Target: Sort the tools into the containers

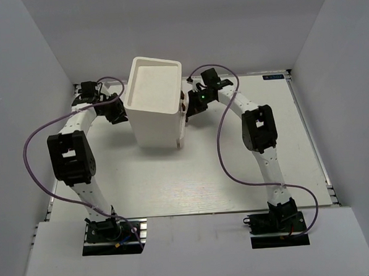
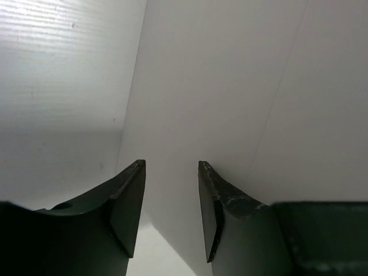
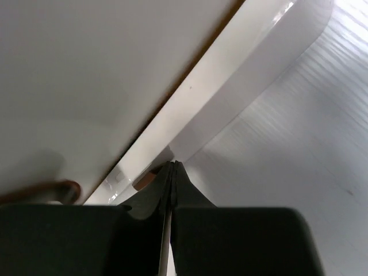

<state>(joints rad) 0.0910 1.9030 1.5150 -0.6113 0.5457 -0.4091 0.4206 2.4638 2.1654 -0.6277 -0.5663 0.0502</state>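
The tall white cabinet [image 1: 154, 130] with a recessed top stands at the back middle of the table. Its drawer fronts [image 1: 182, 122] face right, with dark round knobs [image 1: 184, 104]. No tools show in any view. My left gripper [image 1: 122, 110] is at the cabinet's left wall; in the left wrist view it [image 2: 171, 164] is open and empty, with the white wall [image 2: 230, 86] right in front. My right gripper [image 1: 188, 109] is at the drawer side; in the right wrist view it [image 3: 173, 163] is shut with nothing between the fingers, its tips beside a brown knob [image 3: 144, 179].
White enclosure walls [image 1: 38, 71] stand on the left, back and right. Purple cables [image 1: 33, 136] loop from both arms over the white tabletop [image 1: 192, 174]. A second knob [image 3: 63, 188] shows at the lower left of the right wrist view.
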